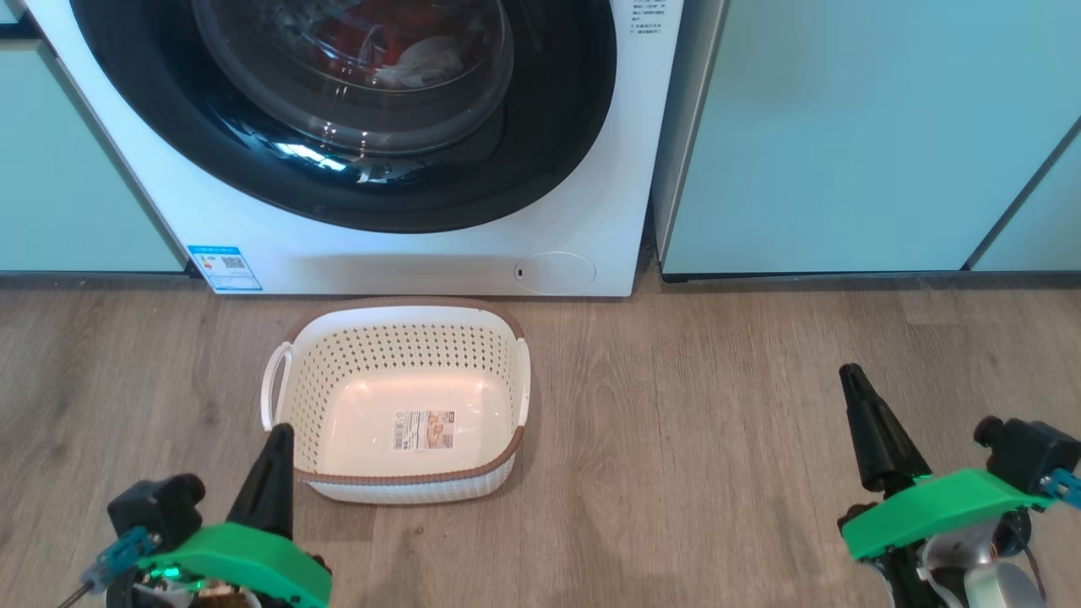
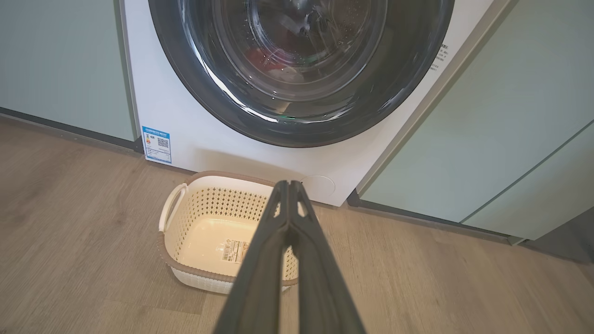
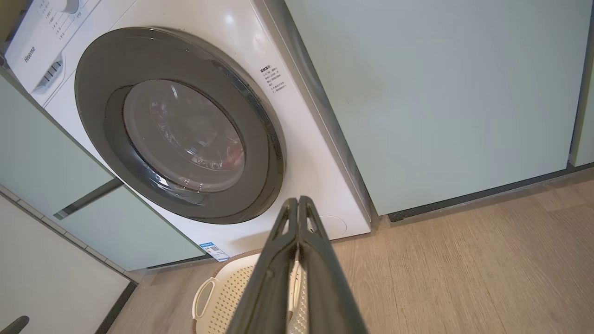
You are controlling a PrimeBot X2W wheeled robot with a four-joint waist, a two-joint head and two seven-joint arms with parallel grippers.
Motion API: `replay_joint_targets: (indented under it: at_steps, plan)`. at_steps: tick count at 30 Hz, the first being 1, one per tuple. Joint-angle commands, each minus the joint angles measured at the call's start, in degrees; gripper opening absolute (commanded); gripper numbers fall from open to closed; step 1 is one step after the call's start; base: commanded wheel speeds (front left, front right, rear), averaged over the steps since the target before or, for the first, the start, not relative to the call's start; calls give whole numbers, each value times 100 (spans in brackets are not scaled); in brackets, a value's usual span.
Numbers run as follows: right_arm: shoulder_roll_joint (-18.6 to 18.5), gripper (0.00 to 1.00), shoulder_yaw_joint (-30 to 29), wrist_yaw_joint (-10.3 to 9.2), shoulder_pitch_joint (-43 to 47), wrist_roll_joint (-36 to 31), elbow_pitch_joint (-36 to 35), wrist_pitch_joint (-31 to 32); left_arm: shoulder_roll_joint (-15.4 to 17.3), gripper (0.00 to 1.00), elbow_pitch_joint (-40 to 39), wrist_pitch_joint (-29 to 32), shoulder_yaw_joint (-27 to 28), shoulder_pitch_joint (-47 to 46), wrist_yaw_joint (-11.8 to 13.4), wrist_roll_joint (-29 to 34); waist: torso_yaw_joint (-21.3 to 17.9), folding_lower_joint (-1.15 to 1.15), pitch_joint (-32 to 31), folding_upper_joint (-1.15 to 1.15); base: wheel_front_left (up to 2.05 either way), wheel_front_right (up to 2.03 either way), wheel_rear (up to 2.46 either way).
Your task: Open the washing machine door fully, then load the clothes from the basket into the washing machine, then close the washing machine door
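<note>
Head view: the washing machine door (image 1: 549, 127) lies flush on the washing machine (image 1: 380, 262). The clothes (image 1: 422, 63), red with a white piece, show behind the glass, inside the drum. The basket (image 1: 397, 346) stands bare on the floor (image 1: 718, 422), just in front of the machine. The left fingers (image 1: 270, 481) and right fingers (image 1: 874, 439) are each pressed together with nothing between them, the left pair close to the basket's near corner. We judge the job about done. The main risk is a door that looks closed but has not latched, and we cannot see the catch. Left wrist view: the fingers make one dark blade over the basket, so a careless swing of this arm could clip the light plastic and send it skating. Glare on the glossy rim hides the seam, though we see no fabric pinched there. Right wrist view: seen aslant, the rim shows no gap against the white front. The floor is smooth wood-grain plank and looks level, offering little grip to the basket. Pale green cabinets (image 1: 844, 127) crowd the machine on both sides.
</note>
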Motion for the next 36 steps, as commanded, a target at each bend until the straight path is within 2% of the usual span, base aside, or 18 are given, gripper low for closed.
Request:
replay_joint_targets:
  at_steps: [1, 36]
  plan:
    - [-84, 0, 0, 1, -266, 220, -128, 35, 35, 0, -126, 26, 132, -321, -50, -216, 1, 0, -2, 0, 0, 0, 0]
    - [-180, 0, -11, 0, -505, 2467, 281, 189, -46, 0, 313, 333, 364, -645, -339, -2593, 19, 0, -40, 0, 0, 0, 0]
